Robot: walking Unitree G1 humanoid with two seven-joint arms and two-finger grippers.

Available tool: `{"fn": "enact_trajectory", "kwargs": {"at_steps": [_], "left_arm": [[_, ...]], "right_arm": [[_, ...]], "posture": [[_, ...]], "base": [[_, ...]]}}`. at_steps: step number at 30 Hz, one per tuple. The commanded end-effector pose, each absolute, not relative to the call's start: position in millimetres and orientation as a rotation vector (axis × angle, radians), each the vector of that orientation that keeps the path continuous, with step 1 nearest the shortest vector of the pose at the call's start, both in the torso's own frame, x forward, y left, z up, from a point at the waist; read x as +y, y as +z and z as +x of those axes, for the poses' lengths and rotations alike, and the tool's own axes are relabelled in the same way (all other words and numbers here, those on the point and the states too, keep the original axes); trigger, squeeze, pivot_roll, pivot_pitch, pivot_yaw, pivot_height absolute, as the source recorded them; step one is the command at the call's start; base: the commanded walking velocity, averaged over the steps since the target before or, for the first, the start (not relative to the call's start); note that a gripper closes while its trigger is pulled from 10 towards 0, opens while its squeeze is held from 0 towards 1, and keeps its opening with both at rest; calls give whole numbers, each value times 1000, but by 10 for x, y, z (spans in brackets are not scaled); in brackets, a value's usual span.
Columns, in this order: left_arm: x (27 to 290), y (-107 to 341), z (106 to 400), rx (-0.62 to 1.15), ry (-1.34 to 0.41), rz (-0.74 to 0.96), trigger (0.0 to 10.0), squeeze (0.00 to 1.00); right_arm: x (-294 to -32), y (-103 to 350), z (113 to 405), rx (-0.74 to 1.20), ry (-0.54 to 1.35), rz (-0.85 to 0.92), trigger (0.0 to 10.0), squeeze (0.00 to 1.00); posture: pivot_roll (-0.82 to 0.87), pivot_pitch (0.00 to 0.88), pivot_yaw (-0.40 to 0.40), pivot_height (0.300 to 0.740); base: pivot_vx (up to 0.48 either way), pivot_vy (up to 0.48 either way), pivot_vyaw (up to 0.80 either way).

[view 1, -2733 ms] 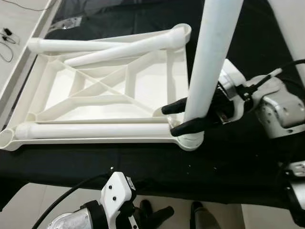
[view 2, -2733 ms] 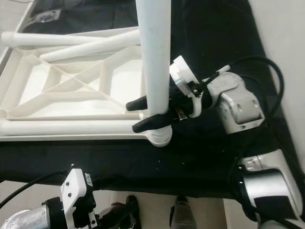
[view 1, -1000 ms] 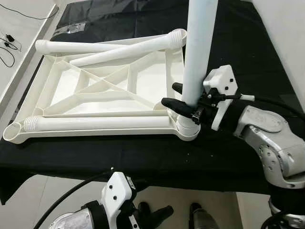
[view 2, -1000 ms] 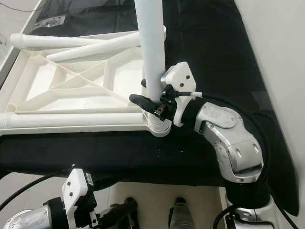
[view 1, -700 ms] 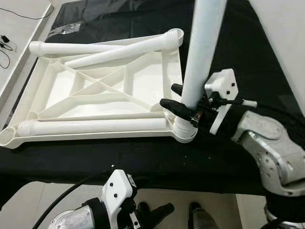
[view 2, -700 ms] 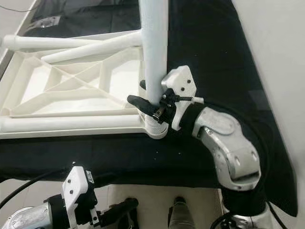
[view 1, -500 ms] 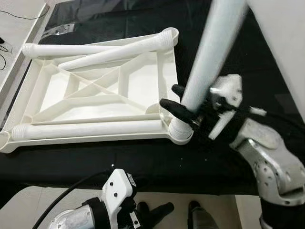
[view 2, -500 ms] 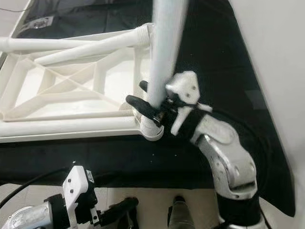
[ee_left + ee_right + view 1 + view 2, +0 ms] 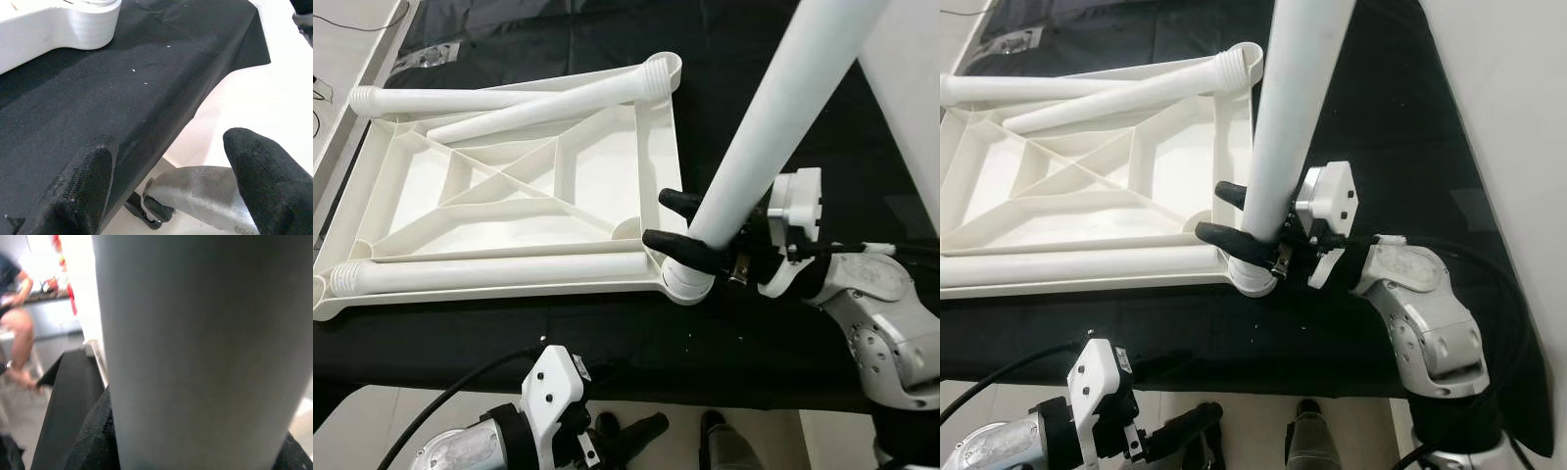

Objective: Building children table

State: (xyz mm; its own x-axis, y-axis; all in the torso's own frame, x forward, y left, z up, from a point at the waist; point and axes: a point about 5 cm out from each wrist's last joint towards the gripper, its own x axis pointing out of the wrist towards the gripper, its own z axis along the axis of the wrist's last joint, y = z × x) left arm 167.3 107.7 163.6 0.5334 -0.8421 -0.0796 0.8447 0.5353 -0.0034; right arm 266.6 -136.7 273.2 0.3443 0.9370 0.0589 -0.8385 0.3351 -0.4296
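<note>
A black cloth point(image 9: 773, 59) was seen spread over the work surface, and on it, toward 10 o'clock from the middle of the head view, an upturned white plastic tabletop point(image 9: 509, 186) was laid with its ribbed underside facing up. Three loose white legs were rested across that underside: one point(image 9: 489, 272) along the near edge, two point(image 9: 538, 106) crossed near the far edge. A fourth table leg point(image 9: 773, 127) was held with its foot in the socket point(image 9: 685, 284) at the tabletop's near corner, about 6 o'clock of centre, the shaft tilted toward 1 o'clock. The right gripper point(image 9: 690, 227) was clenched on the lower part of that leg, one black finger on either side, just above the socket. The left gripper point(image 9: 166, 181) was kept low at 7 o'clock, off the cloth's near edge, its fingers point(image 9: 83, 186) spread apart and grasping nothing. A seated person point(image 9: 14, 318) was caught in the right wrist view's background.
</note>
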Motion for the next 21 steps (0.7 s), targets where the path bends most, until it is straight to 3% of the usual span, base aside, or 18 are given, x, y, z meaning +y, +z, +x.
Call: {"fn": "enact_trajectory", "kwargs": {"at_steps": [1, 21], "left_arm": [[1087, 1575, 1638, 115, -1003, 22, 10000, 0], [1083, 1591, 1612, 116, -1001, 17, 10000, 0]], "right_arm": [[-1392, 2428, 2719, -150, 1212, -429, 10000, 0], [-1452, 2681, 2955, -51, 1603, -480, 10000, 0]], "posture": [[18, 419, 161, 740], [31, 424, 158, 740]], "base": [[0, 0, 0], [0, 0, 0]]}}
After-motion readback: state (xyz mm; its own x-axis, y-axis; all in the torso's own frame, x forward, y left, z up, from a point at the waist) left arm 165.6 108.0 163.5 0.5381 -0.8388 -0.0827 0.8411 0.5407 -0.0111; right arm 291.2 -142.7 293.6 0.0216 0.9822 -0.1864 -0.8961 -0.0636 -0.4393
